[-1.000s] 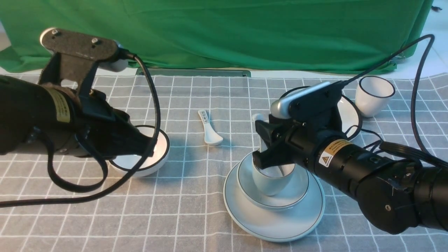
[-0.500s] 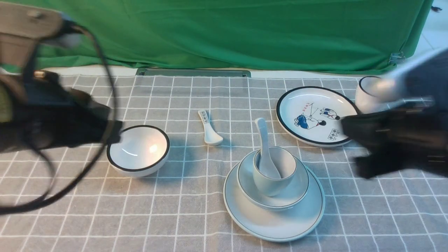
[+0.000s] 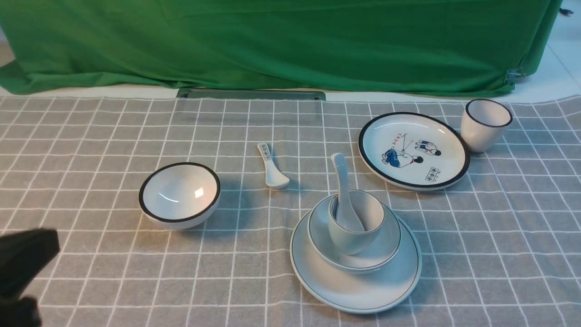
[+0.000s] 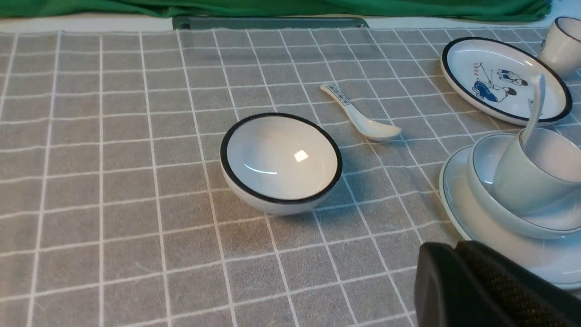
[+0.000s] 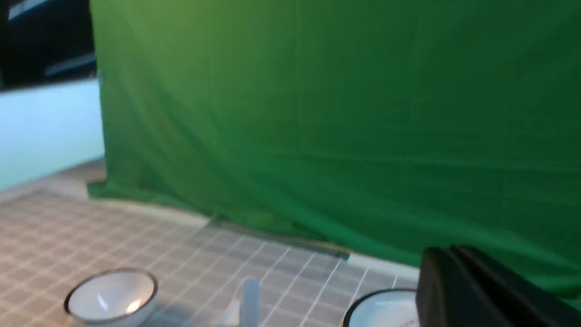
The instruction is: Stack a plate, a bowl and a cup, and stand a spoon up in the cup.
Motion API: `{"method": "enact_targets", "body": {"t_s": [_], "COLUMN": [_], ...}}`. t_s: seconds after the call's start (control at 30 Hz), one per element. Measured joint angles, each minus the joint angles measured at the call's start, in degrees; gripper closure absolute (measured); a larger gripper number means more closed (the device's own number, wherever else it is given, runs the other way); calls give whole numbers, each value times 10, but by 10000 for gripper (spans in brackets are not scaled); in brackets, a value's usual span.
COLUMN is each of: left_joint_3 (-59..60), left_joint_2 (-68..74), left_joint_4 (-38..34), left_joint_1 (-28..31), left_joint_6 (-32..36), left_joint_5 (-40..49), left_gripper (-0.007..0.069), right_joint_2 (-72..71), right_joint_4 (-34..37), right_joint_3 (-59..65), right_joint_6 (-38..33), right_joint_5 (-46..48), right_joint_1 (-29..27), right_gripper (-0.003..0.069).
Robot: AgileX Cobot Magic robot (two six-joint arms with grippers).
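Plate (image 3: 358, 290) is carrying bowl (image 3: 386, 254), bowl is carrying cup (image 3: 352, 238), and spoon (image 3: 342, 190) is standing in the cup with its handle leaning away from the robot, so it's looking done. Left gripper (image 4: 455, 249) and right gripper (image 5: 447, 252) are both sitting pinched shut and empty, with the plate lying forward-right of the left one. Two of everything showing: the spares are cartoon plate (image 3: 413, 150), black-rimmed bowl (image 3: 179, 195), black-rimmed cup (image 3: 485, 122) and printed spoon (image 3: 272, 168).

Both hands mostly out of frame, right wrist view blurred

The left hand (image 3: 43, 247) is a dark shape cut off at the front view's lower left. The right hand (image 5: 447, 268) runs off its soft, blurred frame. The cup (image 3: 356, 234) partly hides the spoon (image 3: 341, 179) scoop. The printed spoon (image 3: 271, 167) has handle marks too small to read.
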Motion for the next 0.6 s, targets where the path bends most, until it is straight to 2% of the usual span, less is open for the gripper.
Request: {"method": "enact_targets", "body": {"t_s": [0.17,0.37,0.6], "left_joint_3": [27,28,33], "left_joint_2": [-62,-71,-71], "left_joint_4": [-10,-11,-11], "left_joint_1": [0,0,0], "left_joint_6": [-1,-2,-2], "left_joint_5": [-2,-4,-7], "left_gripper": [615,615,615], "right_joint_2": [-35,-36,-36], "right_joint_4": [0,0,0], "right_joint_3": [24,27,27], "right_joint_6": [19,23,23], "right_joint_5": [-31,-36,-37], "right_joint_1": [0,0,0], "right_gripper": [571,503,473]}}
